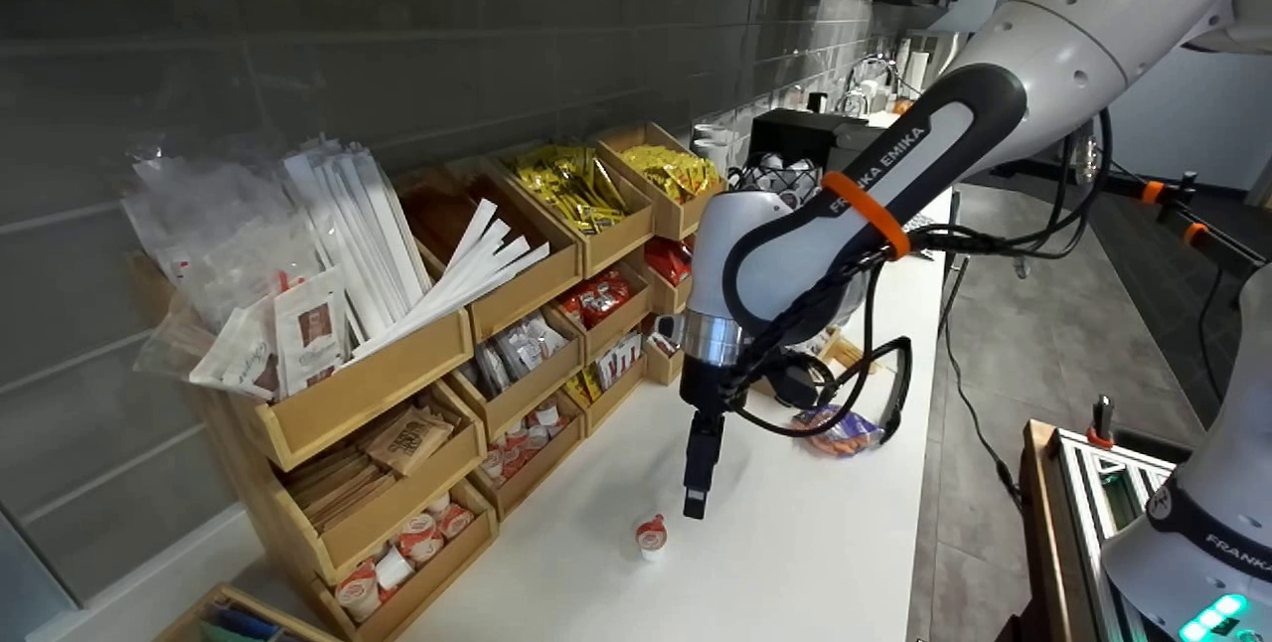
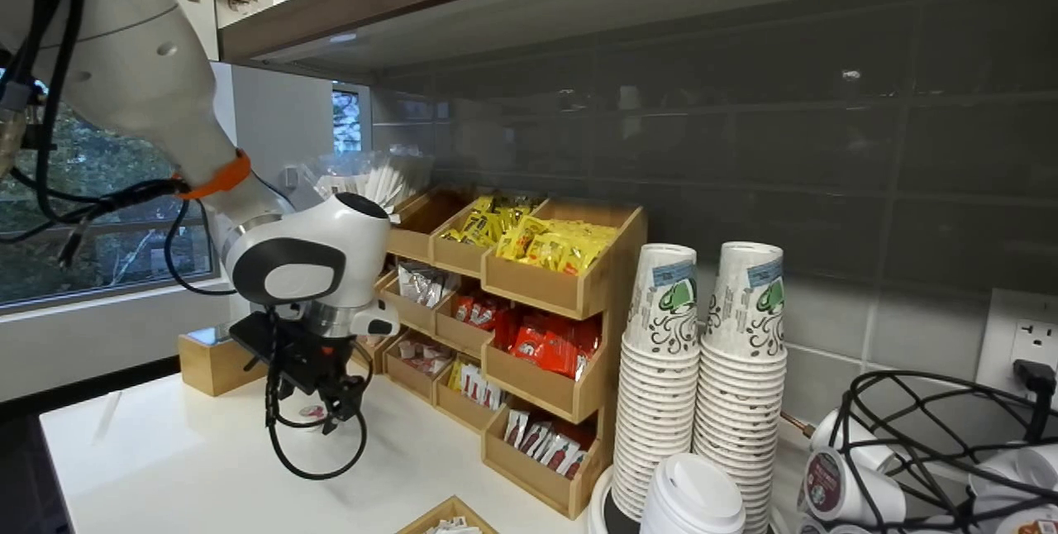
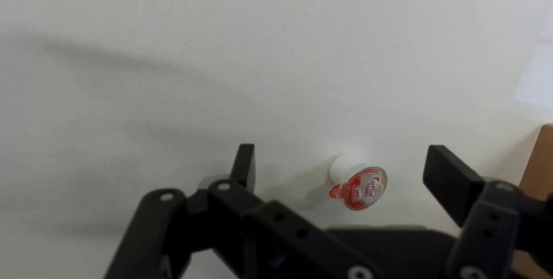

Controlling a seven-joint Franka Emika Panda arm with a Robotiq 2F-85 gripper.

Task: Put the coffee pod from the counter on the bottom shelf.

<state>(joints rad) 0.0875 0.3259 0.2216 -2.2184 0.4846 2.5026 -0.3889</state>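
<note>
Wrist view: claw point(image 3: 341, 158) was spread wide, one finger point(image 3: 246, 162) either side of the pod point(image 3: 363, 188) in frame, both clear of it. Pod stood lid-up on the white bench point(image 3: 302, 45), a bit nearer the finger at picture right. Strip of wood point(image 3: 540, 169) showed at the right edge; couldn't tell what it belonged to.

In an exterior view, arm point(image 1: 944, 125) angled down from upper right, claw pointing at the bench, tips above it, near the pod but apart. Claw was edge-on, gap not readable. Pod was out on the bench in front of the rack point(image 1: 368, 384), not yet on the bottom shelf point(image 1: 447, 567). Nearest bin of that shelf held other pods point(image 1: 419, 540), also red and white. Middle tier: brown packets point(image 1: 407, 438) nearest. Top tier: white sticks point(image 1: 353, 225) nearest, yellow packets point(image 1: 566, 187) farther along. Printed bag point(image 1: 835, 433) lay on the bench past the claw.

In an exterior view, pod was partly hidden by claw hardware, reddish mark showing. Couldn't judge finger gap there. Two stacks of paper cups point(image 2: 659, 418) stood just beside the rack's end, white lids point(image 2: 694, 493) in front. Wooden box point(image 2: 211, 369) sat on the bench beyond the claw.
</note>
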